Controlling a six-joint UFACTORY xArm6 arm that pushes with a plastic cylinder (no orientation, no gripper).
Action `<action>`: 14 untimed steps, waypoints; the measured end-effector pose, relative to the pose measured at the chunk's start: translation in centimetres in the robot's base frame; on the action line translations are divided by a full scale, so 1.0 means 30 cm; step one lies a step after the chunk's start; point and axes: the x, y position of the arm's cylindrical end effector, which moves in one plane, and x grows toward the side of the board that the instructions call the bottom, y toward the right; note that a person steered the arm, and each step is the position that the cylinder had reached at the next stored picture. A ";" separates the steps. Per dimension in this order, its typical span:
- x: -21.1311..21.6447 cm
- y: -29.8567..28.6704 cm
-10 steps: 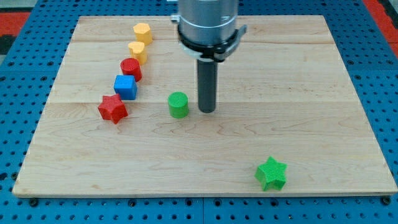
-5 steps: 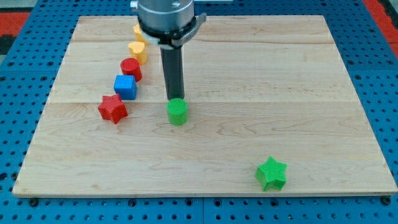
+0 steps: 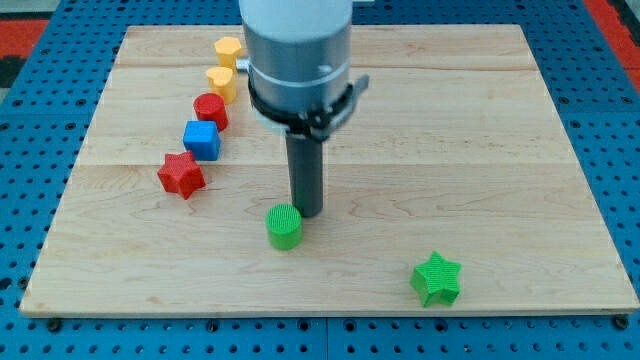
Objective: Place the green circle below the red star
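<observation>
Board: pale wood, visible grain. Surround: blue pegboard, dotted holes. Blocks: green circle, ribbed top; green star; red star; blue cube; red cylinder; two yellow blocks. Rod dark, my tip dark too; housing above grey.

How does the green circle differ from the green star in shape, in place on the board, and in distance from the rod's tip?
The green circle is a round cylinder; the green star has points. The green circle lies near the middle of the board, toward the view's bottom, while the green star sits close to the bottom edge, toward the view's right. My tip stands right beside the green circle, at its upper right; the green star is far from it. Both are ribbed green.
</observation>
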 end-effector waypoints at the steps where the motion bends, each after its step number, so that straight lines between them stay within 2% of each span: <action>1: 0.045 -0.004; 2: 0.131 0.098; 5: 0.107 -0.240; 6: 0.105 -0.301; 7: 0.064 -0.108; 8: -0.001 -0.150; 10: 0.012 -0.454; 11: 0.012 -0.323; 12: 0.212 -0.418; 13: 0.190 -0.852; 14: 0.083 -0.965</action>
